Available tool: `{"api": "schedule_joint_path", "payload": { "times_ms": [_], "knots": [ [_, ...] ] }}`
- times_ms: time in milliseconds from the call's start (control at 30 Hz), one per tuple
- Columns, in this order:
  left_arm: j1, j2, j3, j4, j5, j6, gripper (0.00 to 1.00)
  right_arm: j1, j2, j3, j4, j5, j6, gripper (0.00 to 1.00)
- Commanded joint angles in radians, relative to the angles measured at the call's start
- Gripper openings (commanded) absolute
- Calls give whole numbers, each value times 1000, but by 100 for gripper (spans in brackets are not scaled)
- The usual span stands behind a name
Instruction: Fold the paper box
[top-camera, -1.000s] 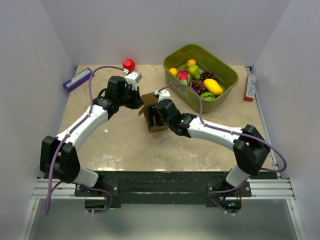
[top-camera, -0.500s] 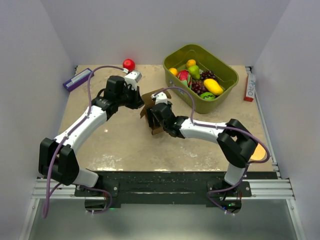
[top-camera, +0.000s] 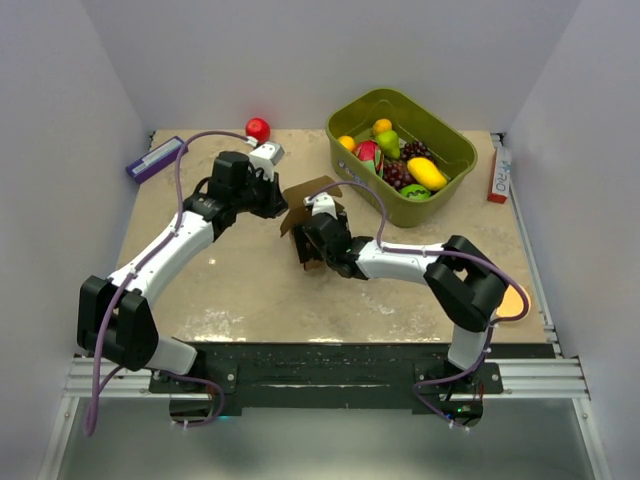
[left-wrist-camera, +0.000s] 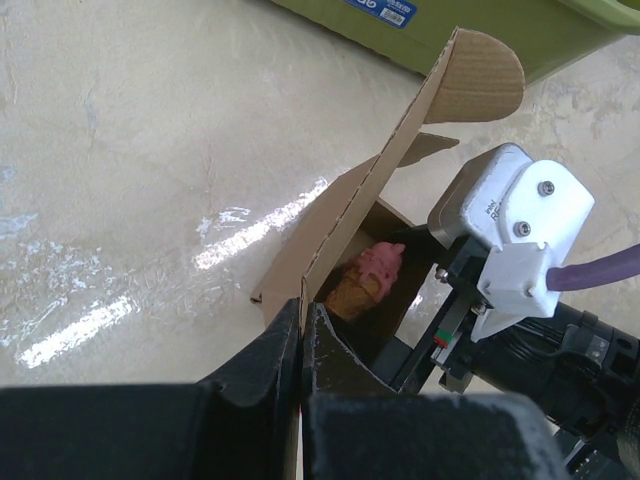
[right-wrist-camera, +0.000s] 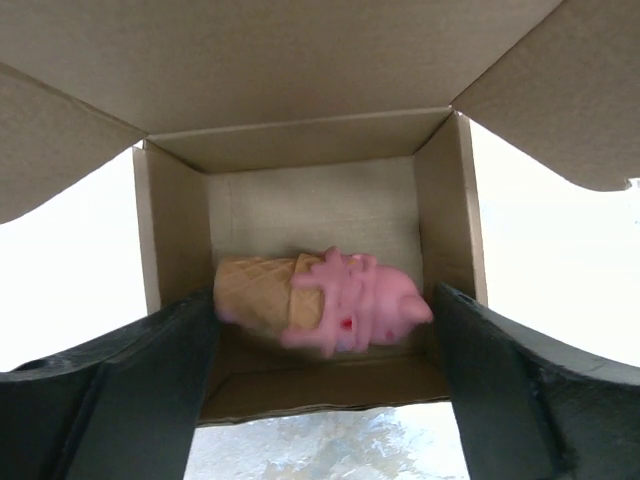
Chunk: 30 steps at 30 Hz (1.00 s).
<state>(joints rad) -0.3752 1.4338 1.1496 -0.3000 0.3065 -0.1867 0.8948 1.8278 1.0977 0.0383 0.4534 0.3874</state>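
Note:
The paper box (top-camera: 308, 200) is brown cardboard, partly formed, lying mid-table with its flaps open. My left gripper (top-camera: 281, 205) is shut on the edge of one side flap (left-wrist-camera: 340, 225), the cardboard pinched between its jaws (left-wrist-camera: 302, 325). Inside the box (right-wrist-camera: 300, 130) lies a pink ice-cream cone toy (right-wrist-camera: 320, 300), slightly blurred. My right gripper (top-camera: 313, 245) faces the box mouth, open (right-wrist-camera: 322, 325), one finger on each side of the opening, and it holds nothing. The right wrist's white camera housing (left-wrist-camera: 510, 230) shows beside the box in the left wrist view.
A green bin (top-camera: 470, 150) of toy fruit stands behind the box to the right. A red ball (top-camera: 258, 128) and a purple-and-white flat box (top-camera: 156, 158) lie at the back left. A red-and-white slim box (top-camera: 497, 173) sits at the right edge, an orange thing (top-camera: 513, 301) near the right elbow.
The right arm folded in, its elbow swinging left, uncovering the orange thing. Its gripper stayed at the box mouth. The left arm held still on the flap.

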Motion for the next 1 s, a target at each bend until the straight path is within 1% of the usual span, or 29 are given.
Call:
{"api": "schedule_joint_path", "payload": {
  "times_ms": [0,133,233,267,367,467,500,567,600,633,667,767,800,867,900,967],
  "knots": [
    [4,-23,-1,45,8,46,0,-2,-59,-2,43,-1,-1,93],
    [2,-16,-2,52,6,87,0,-2,-146,-41,55,-13,2,95],
    [4,-13,-7,53,37,116,0,-2,-215,-70,45,-24,2,95],
    [2,-16,-10,58,43,124,0,-2,-273,-84,40,-36,5,96],
    [4,-16,-10,61,46,147,0,-20,-359,-96,28,-30,-24,98],
    [2,-9,-10,65,57,164,0,-115,-383,-105,12,-111,-42,95],
    [4,-7,-13,73,68,167,0,-176,-390,-119,41,-186,-50,91],
    [5,2,-13,84,92,173,0,-227,-397,-160,102,-263,-62,89],
    [7,5,-10,85,100,176,0,-259,-406,-177,133,-306,-100,88],
    [7,7,-8,85,103,179,2,-269,-410,-203,158,-384,-120,88],
    [7,8,-7,88,103,178,7,-276,-412,-214,173,-407,-137,88],
    [18,10,-7,102,98,173,27,-301,-426,-239,204,-452,-180,88],
    [22,8,-5,105,97,173,43,-309,-427,-245,207,-452,-194,88],
    [27,-7,-5,105,82,174,59,-324,-432,-262,221,-478,-200,88],
    [33,-13,-14,116,80,177,71,-330,-430,-263,221,-482,-205,88],
    [38,-50,-28,124,57,182,78,-335,-423,-262,219,-492,-216,86]
  ]
}}
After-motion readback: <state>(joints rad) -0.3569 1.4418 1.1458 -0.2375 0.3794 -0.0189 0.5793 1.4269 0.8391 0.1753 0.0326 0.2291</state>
